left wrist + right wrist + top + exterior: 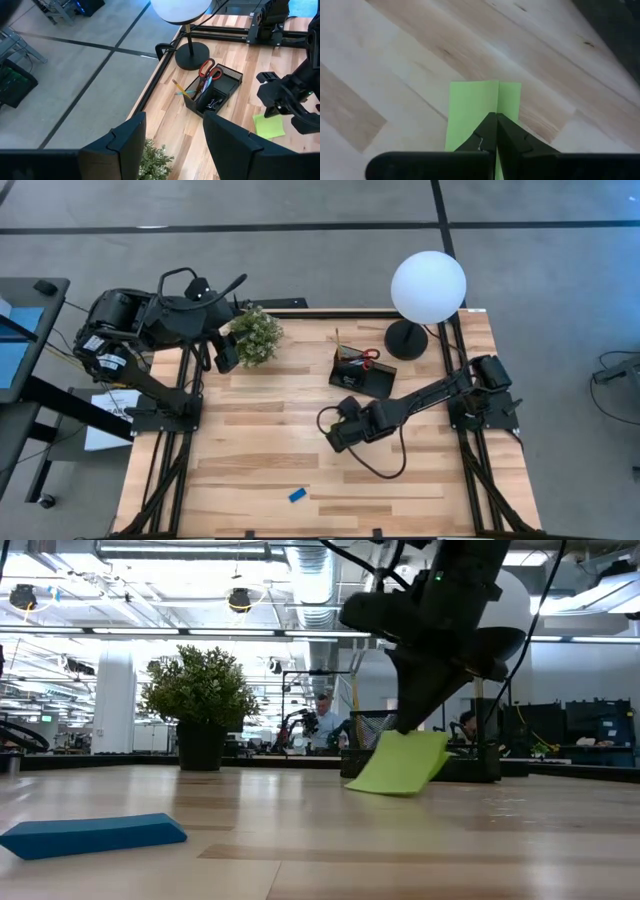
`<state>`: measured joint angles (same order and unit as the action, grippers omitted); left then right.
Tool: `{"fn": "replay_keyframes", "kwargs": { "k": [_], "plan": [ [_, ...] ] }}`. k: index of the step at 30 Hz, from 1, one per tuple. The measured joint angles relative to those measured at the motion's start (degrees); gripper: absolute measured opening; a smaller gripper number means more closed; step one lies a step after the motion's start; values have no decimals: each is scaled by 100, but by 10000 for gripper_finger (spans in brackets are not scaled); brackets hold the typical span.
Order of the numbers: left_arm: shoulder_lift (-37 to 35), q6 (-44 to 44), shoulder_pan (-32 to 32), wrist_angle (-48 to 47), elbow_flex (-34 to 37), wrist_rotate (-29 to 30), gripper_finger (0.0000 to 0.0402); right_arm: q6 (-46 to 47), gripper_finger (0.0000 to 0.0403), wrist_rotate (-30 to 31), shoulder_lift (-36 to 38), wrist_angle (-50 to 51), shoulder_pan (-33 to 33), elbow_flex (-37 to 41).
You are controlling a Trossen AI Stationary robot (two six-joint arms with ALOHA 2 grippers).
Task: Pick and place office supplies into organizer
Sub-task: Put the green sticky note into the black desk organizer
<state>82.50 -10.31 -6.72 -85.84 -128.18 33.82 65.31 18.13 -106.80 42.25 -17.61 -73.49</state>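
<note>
Your right claw [496, 131] is pinched shut on one edge of the green pad [480, 107], and in the low view the pad [400, 762] hangs tilted from it with its lower corner at or just off the counter [260, 460]; you cannot tell which. It is just in front of the organizer [362, 374], which already holds the scissors [209, 70], a pencil [178, 86], pens and clips. Lift first, so the hanging corner clears the counter and then the organizer's rim before you move across. The grip is on an edge only, so move slowly; a quick swing could let the sheets fan or slip. Aim for the open compartment beside the clips [214, 103], not the slot with the scissors, whose handles stand above the rim. Lower until the pad rests inside, then release. The lamp [428, 287] stands close behind the organizer, so keep the wrist low on approach. The left claw [172, 145] waits half open and empty by the plant [255, 335]. The blue eraser [297, 495] lies well apart, near the front edge, for later.
</note>
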Motion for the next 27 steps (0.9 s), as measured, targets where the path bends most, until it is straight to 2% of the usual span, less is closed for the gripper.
{"fn": "replay_keyframes", "kwargs": {
  "k": [13, 18, 22, 27],
  "plan": [
    [0, 38, 2, 0, 0, 2, 194, 226, 0, 35, 0, 668, 12, -4],
    [0, 48, 2, 0, 0, 2, 194, 226, 0, 100, 34, 1254, 51, -41],
    [0, 59, 0, 0, 0, 2, 194, 98, 0, 446, 242, 1822, 76, -285],
    [-2, 57, 0, 9, 0, 2, 194, -120, 0, 1225, 726, 2683, 223, -460]
  ]
}}
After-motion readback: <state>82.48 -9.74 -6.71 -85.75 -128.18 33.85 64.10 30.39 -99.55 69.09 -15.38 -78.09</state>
